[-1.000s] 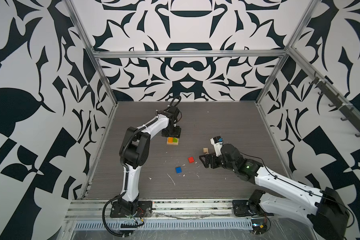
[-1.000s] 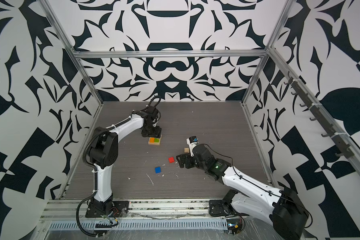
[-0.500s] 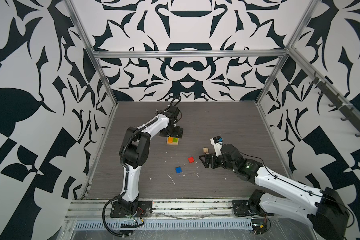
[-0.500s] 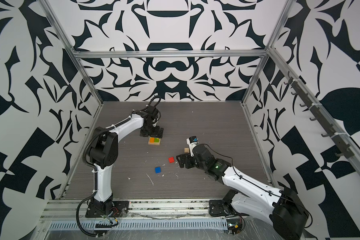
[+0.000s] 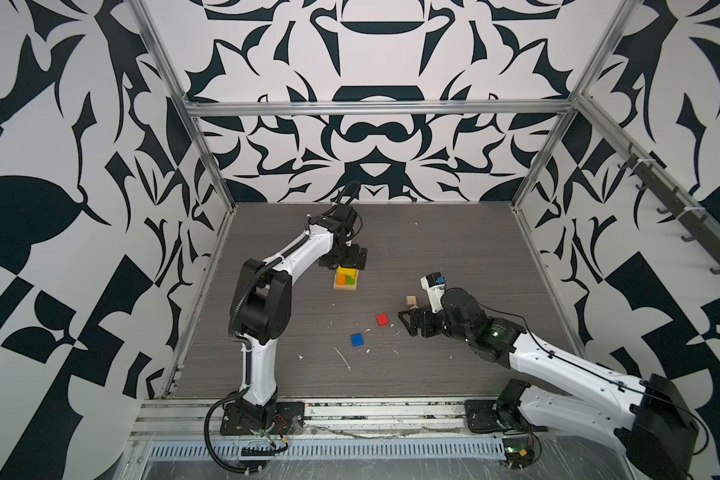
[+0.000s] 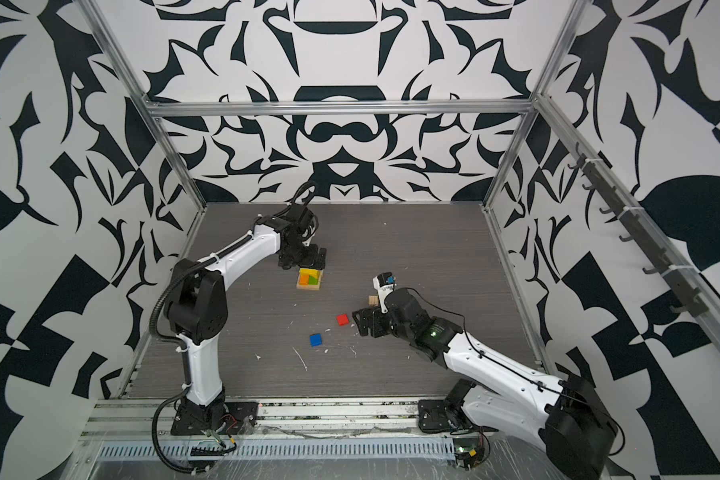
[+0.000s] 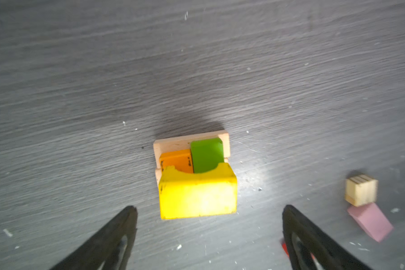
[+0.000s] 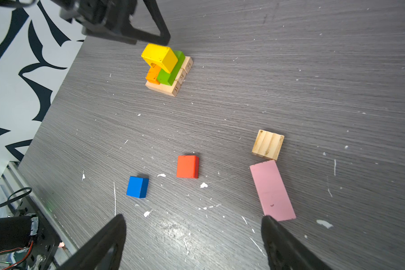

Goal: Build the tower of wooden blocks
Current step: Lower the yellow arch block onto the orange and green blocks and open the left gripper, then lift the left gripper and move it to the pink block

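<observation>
**Left jaws:** spread wide over the tower (image 7: pixel 195 175). The yellow block (image 7: pixel 198 196) lies just ahead, between the tips and clear of both.

**Right jaws:** also wide, over bare tabletop (image 8: pixel 313 93). The pink block (image 8: pixel 272 190) lies beside one tip, with the tan cube (image 8: pixel 267 145) just beyond it. The red block (image 8: pixel 187 166) and blue block (image 8: pixel 137 187) stand ahead, with open gaps between them.

Three dark numbers can be read on the end faces of the tan planks (image 8: pixel 160 88) at the foot of the tower (image 8: pixel 166 67), well ahead of the right tool (image 8: pixel 192 224): 31 on the plank nearest that tool, 58 on the middle one, 29 on the farthest. Small dark marks on the orange block (image 7: pixel 175 161) are too blurred to read.
</observation>
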{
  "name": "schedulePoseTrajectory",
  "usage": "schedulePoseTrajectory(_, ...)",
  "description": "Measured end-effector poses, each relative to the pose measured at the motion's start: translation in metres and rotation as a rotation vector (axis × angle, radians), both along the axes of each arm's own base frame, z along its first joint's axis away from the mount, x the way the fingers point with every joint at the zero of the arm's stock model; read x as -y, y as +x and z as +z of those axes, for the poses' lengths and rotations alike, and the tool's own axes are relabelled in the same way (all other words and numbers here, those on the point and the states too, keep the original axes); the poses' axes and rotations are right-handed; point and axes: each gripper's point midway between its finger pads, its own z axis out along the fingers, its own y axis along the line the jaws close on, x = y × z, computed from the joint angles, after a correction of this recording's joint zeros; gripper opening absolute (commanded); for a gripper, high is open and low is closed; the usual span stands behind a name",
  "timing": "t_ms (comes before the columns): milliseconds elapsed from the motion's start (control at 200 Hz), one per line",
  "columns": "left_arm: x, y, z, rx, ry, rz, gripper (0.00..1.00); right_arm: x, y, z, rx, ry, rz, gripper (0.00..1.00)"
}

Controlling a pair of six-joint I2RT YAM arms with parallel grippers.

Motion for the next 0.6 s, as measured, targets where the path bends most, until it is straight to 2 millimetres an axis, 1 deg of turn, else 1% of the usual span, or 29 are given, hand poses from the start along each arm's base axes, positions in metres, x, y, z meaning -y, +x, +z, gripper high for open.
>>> schedulePoseTrajectory(100,0.002,-0.001,0.020,0.034,-0.034,0.006,0.99,0.001,0.000,0.003,0.007,0.007,-0.005,0.94)
schedulePoseTrajectory(210,0.001,-0.008,0.035,0.052,-0.070,0.014,1.00,0.001,0.001,0.005,0.010,0.011,-0.011,0.93)
schedulePoseTrajectory(420,-0.001,-0.031,0.045,0.055,-0.128,0.016,1.00,0.007,0.001,0.001,0.005,-0.009,-0.035,0.93)
schedulePoseTrajectory(600,0.007,-0.048,0.051,0.060,-0.177,-0.018,0.97,0.015,0.006,0.012,0.034,0.010,-0.094,0.93)
